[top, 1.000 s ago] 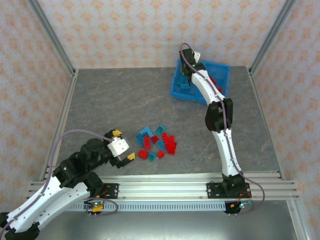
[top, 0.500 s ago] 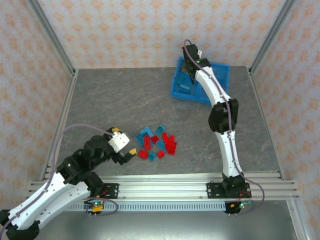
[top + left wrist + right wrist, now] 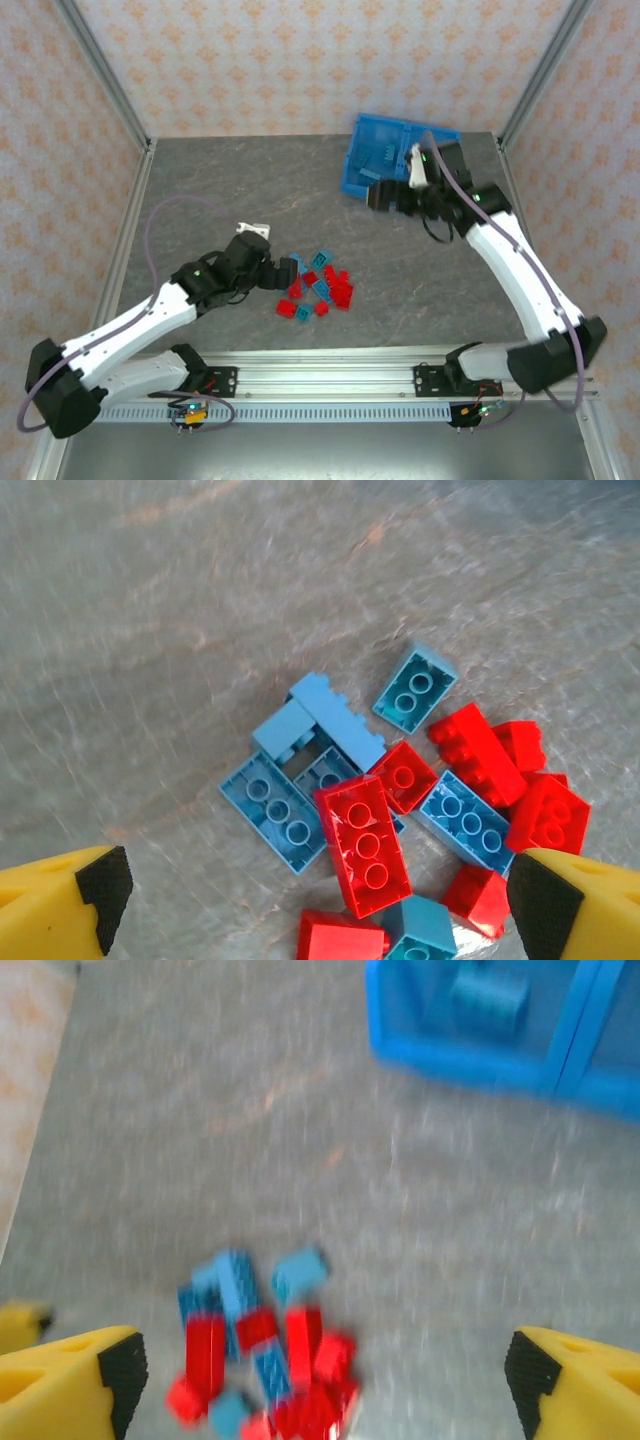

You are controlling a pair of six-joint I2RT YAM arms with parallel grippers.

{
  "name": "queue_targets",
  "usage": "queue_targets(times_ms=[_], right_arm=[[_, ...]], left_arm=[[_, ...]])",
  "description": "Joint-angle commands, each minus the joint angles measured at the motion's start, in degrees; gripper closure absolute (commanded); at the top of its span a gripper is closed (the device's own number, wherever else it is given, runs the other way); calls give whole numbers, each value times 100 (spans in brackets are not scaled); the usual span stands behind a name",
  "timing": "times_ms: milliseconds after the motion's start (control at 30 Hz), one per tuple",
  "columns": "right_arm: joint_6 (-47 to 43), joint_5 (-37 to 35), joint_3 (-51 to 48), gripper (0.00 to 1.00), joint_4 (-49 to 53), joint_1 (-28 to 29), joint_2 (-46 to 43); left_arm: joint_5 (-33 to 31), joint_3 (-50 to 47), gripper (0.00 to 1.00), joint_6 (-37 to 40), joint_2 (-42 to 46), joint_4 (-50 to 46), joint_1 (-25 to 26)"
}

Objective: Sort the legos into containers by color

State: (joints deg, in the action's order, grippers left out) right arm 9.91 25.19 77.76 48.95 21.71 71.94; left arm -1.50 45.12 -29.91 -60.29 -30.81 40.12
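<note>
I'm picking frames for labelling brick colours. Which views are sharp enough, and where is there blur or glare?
Right wrist: motion-blurred, the legos and the bin smeared, studs unreadable. Left wrist: legos crisp, studs clear, with pale sheen streaks on the table. Top external: sharp and evenly lit, shadows soft, legos small but colours distinct.

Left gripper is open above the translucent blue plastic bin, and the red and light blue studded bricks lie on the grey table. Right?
Not quite: the left gripper is open above the red and light blue studded bricks on the grey table, not the translucent blue plastic bin, as the left wrist view shows.
</note>
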Motion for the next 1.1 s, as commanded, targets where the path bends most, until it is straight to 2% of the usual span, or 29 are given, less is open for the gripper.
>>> queue_targets(times_ms=[0,67,200,300,400,733,900,1067], right_arm=[[-252,1333,-939,0,946,55,-576],[-150,1698,-1559,1,945,163,-1093],[60,1835,-2077,1,940,306,-1539],[-5,1571,-2127,1,1073,312,-1613],[18,1420,-2163,1,1008,307,-1589],[99,1471,-2147,0,774,306,-1464],[110,1424,-2012,1,829,311,-1455],[192,1311,-1990,1,827,304,-1454]], left_arm=[[79,187,1,-1304,-488,-321,86],[-26,342,3,-1660,-963,-390,185],[-296,939,8,-1956,-1963,-674,494],[-637,1326,17,-1977,-2705,-840,769],[-966,1554,31,-2047,-3196,-1015,939],[-1334,1152,57,-2221,-3276,-880,990],[-1183,1042,58,-2251,-3330,-690,989],[-1069,938,68,-2354,-3312,-581,994]])
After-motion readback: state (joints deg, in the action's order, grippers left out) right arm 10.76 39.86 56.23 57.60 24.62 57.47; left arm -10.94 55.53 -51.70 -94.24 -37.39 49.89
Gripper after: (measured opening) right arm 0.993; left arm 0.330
